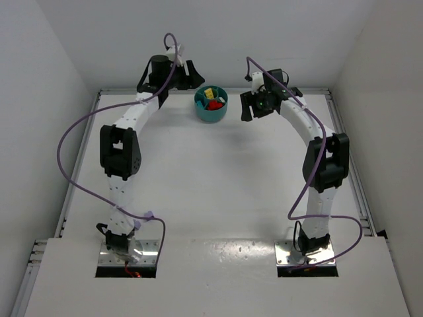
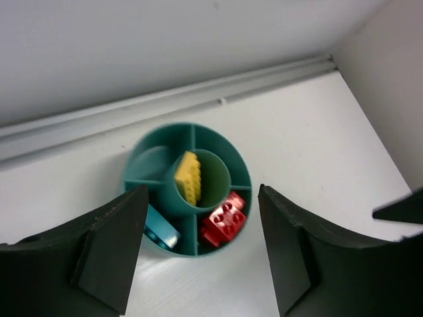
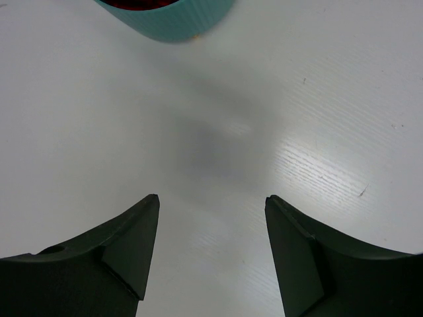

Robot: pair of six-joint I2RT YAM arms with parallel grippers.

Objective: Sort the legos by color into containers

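Note:
The round teal bowl (image 2: 134, 165) is split by inner walls into containers. A yellow lego (image 2: 189, 177) stands in the central ring, a red lego (image 2: 225, 219) lies in the near right compartment, and a teal lego (image 2: 160, 228) lies in the near left one. My left gripper (image 2: 203, 191) hangs open just above and left of the bowl (image 1: 211, 112), holding nothing. My right gripper (image 3: 212, 198) is open and empty over bare table, right of the bowl, whose edge (image 3: 165, 16) shows at the top of its view. From the top view the left gripper (image 1: 192, 74) and right gripper (image 1: 248, 99) flank the bowl.
The white table (image 1: 211, 178) is boxed in by a back wall and side walls, with a raised rail (image 2: 198, 89) along the back edge right behind the bowl. Purple cables loop off both arms.

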